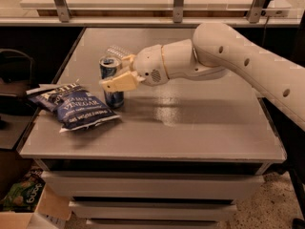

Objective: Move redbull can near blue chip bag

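The redbull can [110,67] stands upright on the grey table [190,128], just right of the blue chip bag [76,106], which lies flat near the table's front left corner. The can's base is beside the bag's upper right edge. My gripper [116,71] reaches in from the right and is opening around the can. One tan finger [119,82] crosses the can's front and the other lies behind it. The white arm [228,56] stretches across the right half of the table.
A clear plastic water bottle [117,51] lies just behind the can and the gripper. A metal rail and shelf [176,4] run behind the table. A green bag [19,194] and a cardboard box [28,218] sit on the floor at lower left.
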Available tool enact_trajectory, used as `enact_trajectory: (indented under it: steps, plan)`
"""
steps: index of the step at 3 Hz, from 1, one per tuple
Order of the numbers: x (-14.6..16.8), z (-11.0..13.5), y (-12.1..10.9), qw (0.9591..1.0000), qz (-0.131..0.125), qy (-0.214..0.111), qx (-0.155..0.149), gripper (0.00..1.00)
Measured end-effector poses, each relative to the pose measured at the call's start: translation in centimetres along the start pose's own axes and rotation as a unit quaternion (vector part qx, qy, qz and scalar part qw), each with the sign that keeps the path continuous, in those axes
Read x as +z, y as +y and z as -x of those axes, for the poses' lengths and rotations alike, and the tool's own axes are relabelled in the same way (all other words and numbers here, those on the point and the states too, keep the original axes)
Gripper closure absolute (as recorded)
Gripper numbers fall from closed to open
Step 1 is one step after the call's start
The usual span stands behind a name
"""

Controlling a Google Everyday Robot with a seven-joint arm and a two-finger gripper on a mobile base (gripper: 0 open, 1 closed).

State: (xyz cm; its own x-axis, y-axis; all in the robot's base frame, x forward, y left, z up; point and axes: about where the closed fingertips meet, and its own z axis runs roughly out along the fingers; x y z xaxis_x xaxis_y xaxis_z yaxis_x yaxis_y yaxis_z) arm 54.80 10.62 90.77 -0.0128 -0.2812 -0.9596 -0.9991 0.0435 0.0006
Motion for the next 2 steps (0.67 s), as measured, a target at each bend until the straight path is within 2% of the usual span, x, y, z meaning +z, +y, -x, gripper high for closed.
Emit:
enact_trajectory:
  steps: [2]
  plan:
    - [-0.13,-0.12,-0.31,1.0,0.003,0.005,0.005,0.12]
